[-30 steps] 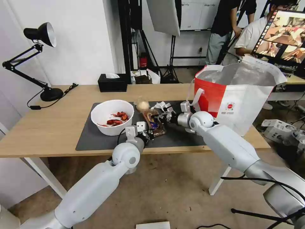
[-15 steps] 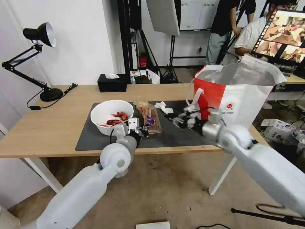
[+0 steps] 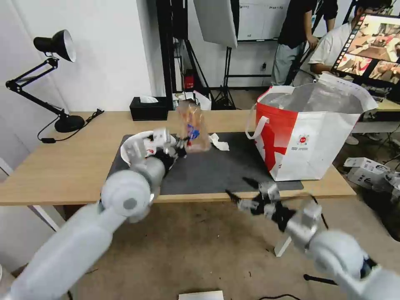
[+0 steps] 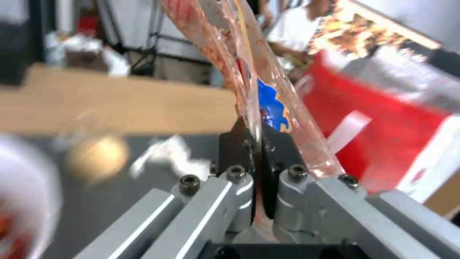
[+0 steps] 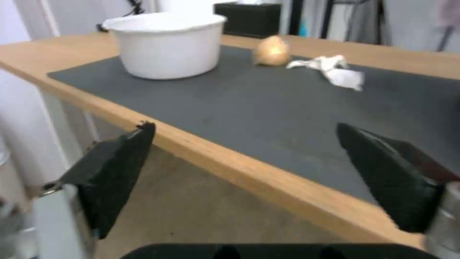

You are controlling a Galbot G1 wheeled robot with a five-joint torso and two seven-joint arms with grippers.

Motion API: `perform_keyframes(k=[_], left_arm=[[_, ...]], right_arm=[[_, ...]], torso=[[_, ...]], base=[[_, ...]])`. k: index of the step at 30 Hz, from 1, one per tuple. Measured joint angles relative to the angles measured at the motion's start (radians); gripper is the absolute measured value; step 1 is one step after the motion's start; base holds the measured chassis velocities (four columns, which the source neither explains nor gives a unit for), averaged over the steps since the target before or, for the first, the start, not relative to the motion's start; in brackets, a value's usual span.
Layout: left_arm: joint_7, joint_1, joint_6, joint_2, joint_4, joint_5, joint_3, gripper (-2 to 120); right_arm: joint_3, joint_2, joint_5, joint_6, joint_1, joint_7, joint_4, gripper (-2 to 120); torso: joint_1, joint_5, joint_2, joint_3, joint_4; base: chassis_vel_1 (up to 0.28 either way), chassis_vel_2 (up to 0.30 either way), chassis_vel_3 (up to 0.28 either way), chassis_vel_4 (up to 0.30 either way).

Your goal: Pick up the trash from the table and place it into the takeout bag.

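Since 1 second ago the clear plastic food bag with a blue label has left the mat and now hangs in the air above it, while the right arm has drawn back off the table to below its front edge.

On the left of the long light-wood table (image 3: 62, 166) stands a black desk lamp (image 3: 46, 75), with a black tissue box (image 3: 148, 108) at the back edge. The white round bowl (image 3: 135, 146) sits on the left part of the large dark grey rectangular mat (image 3: 216, 166), partly hidden by the left arm in the head view; red scraps lie inside it. The left gripper (image 3: 178, 146) is raised just right of the bowl, its jaws pinched shut on the lower edge of the bag, which stands nearly upright; the left wrist view shows the clear plastic (image 4: 249, 82) clamped between the 2 black pads (image 4: 237, 144).

A small beige lump (image 5: 271, 52) and the crumpled white tissue (image 3: 218, 142) rest on the mat just beyond, near each other.

The right gripper (image 3: 241, 193) hovers before the table's front edge, its jaws spread wide and holding nothing.

On the right end stands the large red-and-white takeout bag (image 3: 308, 133), upright, mouth open, silver foil lining showing; what lies inside cannot be told.
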Motion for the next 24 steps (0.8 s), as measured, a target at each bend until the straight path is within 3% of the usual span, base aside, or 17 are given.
perform_keyframes(k=[2, 4, 5, 7, 11, 14, 15, 16, 19, 24], left_arm=[[-0.011, -0.05, 0.0, -0.019, 0.014, -0.015, 0.025, 0], [-0.046, -0.181, 0.0, -0.087, 0.057, -0.063, 0.1, 0], [-0.046, -0.181, 0.0, -0.087, 0.057, -0.063, 0.1, 0], [-0.059, -0.283, -0.001, -0.149, 0.101, -0.079, 0.162, 0], [-0.061, -0.355, -0.002, -0.203, 0.151, -0.079, 0.204, 0], [-0.058, -0.437, -0.002, -0.288, 0.253, -0.059, 0.245, 0], [-0.042, -0.478, -0.002, -0.355, 0.343, -0.02, 0.267, 0], [-0.042, -0.478, -0.002, -0.355, 0.343, -0.02, 0.267, 0], [0.009, -0.516, -0.005, -0.445, 0.476, 0.103, 0.309, 0], [0.056, -0.525, -0.022, -0.515, 0.568, 0.222, 0.348, 0]], right_arm=[[0.021, 0.02, -0.016, 0.008, -0.03, -0.007, 0.004, 99], [0.06, 0.072, -0.055, 0.026, -0.084, -0.022, 0.009, 100], [0.06, 0.072, -0.055, 0.026, -0.084, -0.022, 0.009, 100], [0.077, 0.107, -0.077, 0.039, -0.104, -0.032, 0.007, 100], [0.082, 0.129, -0.088, 0.044, -0.11, -0.037, 0.002, 100], [0.082, 0.148, -0.095, 0.046, -0.112, -0.038, -0.002, 100], [0.085, 0.157, -0.096, 0.048, -0.112, -0.039, -0.005, 100], [0.085, 0.157, -0.096, 0.048, -0.112, -0.039, -0.005, 100], [0.096, 0.167, -0.095, 0.049, -0.114, -0.039, -0.006, 100], [0.11, 0.174, -0.093, 0.05, -0.116, -0.04, -0.001, 100]], torso=[[0.0, 0.0002, 0.0, 0.0, -0.0003], [0.0, 0.0004, 0.0, 0.0, -0.0001], [0.0, 0.0004, 0.0, 0.0, -0.0001], [0.0, 0.0004, 0.0, 0.0, -0.0001], [0.0, 0.0003, 0.0, 0.0, 0.0001], [0.0, 0.0003, 0.0, 0.0, 0.0004], [0.0, 0.0003, 0.0, 0.0, 0.0002], [0.0, 0.0003, 0.0, 0.0, 0.0002], [0.0, 0.0005, 0.0, 0.0, 0.0002], [0.0, 0.0003, 0.0, 0.0, 0.0002]], base=[[0.0, 0.0, 0.0, 0.0], [0.0, 0.0, 0.0, 0.0], [0.0, 0.0, 0.0, 0.0], [0.0, 0.0, 0.0, 0.0], [0.0, 0.0, 0.0, 0.0], [0.0, 0.0, 0.0, 0.0], [0.0, 0.0, 0.0, 0.0], [0.0, 0.0, 0.0, 0.0], [0.0, 0.0, 0.0, 0.0], [0.0, 0.0, 0.0, 0.0]])
